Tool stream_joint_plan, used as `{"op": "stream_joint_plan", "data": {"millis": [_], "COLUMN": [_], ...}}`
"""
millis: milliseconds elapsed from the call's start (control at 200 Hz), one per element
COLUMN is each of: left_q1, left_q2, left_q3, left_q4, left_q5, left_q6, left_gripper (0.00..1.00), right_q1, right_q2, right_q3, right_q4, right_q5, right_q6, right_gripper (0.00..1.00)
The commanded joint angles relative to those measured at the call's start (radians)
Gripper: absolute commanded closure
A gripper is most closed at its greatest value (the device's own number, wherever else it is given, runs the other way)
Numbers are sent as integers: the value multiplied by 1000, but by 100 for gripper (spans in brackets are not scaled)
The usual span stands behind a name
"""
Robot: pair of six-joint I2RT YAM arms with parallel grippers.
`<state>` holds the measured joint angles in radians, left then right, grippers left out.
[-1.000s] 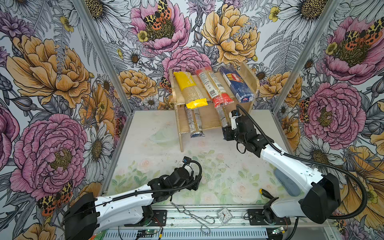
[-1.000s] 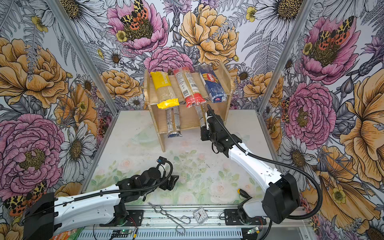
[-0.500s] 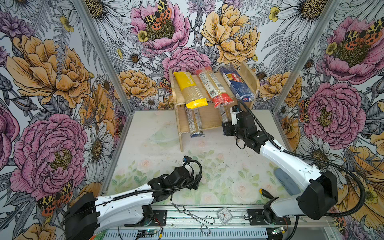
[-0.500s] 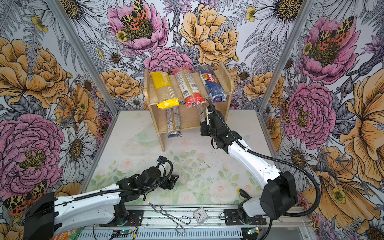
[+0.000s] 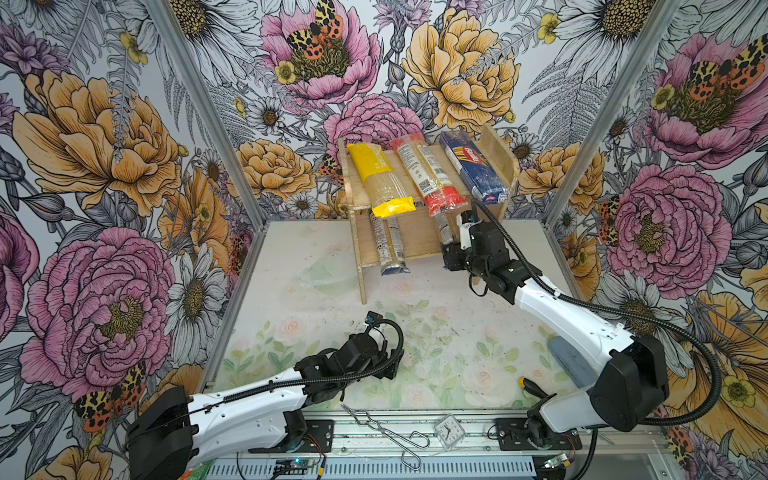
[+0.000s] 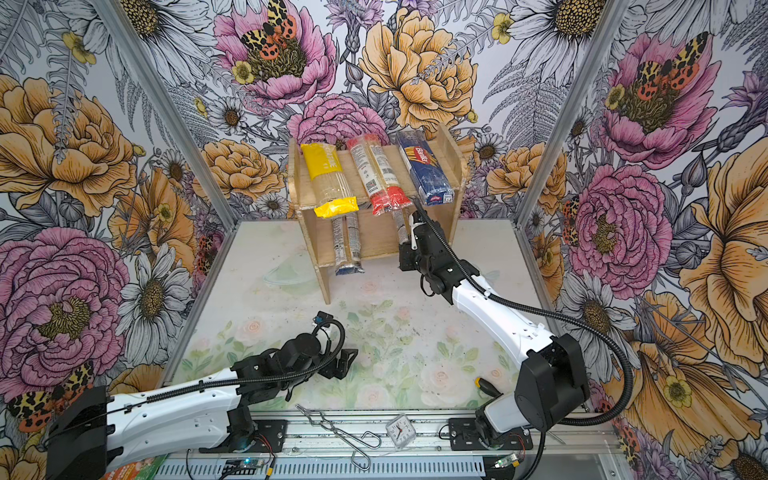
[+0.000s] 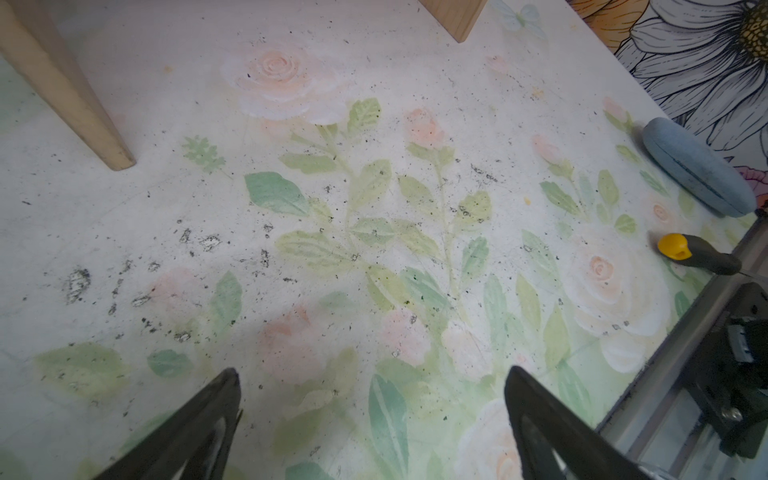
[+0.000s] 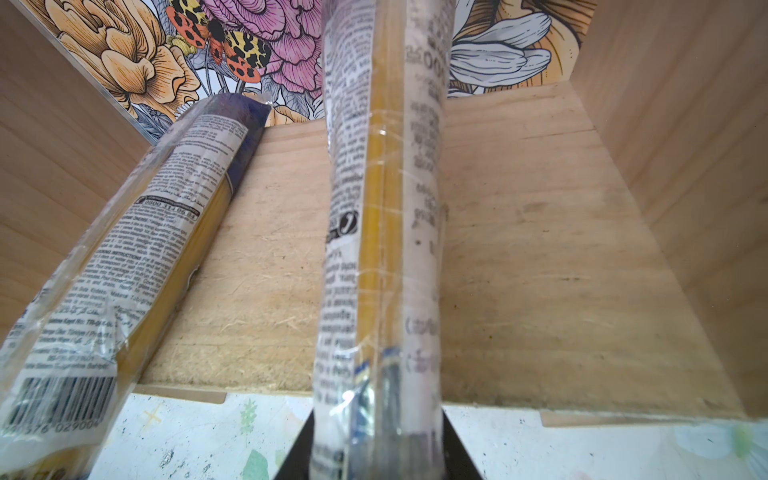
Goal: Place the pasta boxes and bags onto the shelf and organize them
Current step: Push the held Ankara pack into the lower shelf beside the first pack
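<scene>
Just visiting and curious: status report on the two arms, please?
Left gripper open, low over table. Right gripper shut on slim clear pack, reaching into lower tier of shelf. Nothing in its way; other slim pack lies alongside.

I see the shelf as bare matt wood, rough-grained; slim pack glossy crinkled clear plastic. Tabletop matt, scuffed.

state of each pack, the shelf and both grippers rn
yellow pack, flat on top tier, end overhanging
red pack, flat on top tier, end overhanging
blue box, flat on top tier
shelved slim pack, lying on lower tier
held slim pack, gripped at near end, reaching into lower tier
shelf, upright
left gripper, open, empty
right gripper, shut on held slim pack
</scene>
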<state>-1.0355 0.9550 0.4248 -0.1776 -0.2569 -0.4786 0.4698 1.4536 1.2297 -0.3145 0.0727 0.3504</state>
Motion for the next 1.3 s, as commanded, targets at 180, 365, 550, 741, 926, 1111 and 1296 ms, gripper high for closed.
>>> {"op": "stream_joint_plan", "data": {"millis": [180,365,550,741,926,1111,1296], "left_q1": [11,11,11,11,11,11,12], "left_q2": [-29,-26,-18,-14,-10,-9,-9], "left_q3": [2,3,6,8,12,14,14], "left_q4": [-7,-6,-1,1,-1,-3,-2], "left_q5": [3,2,5,2,3,4,5], "left_q6": [9,9,7,4,3,2,1], "left_gripper": [1,1,1,1,1,1,1], "right_q1": [-8,-10,-11,-16,-19,-20,-23], "right_q2": [-25,-35,-40,-38,-38,-42,-44], "right_q3": [22,8,-1,-3,-4,-9,-12], "right_q4": [186,184,184,184,185,185,184], "right_q5": [9,12,16,8,4,4,6], "right_q6": [5,4,2,3,5,4,5], "right_gripper": [100,98,93,93,93,93,89]}}
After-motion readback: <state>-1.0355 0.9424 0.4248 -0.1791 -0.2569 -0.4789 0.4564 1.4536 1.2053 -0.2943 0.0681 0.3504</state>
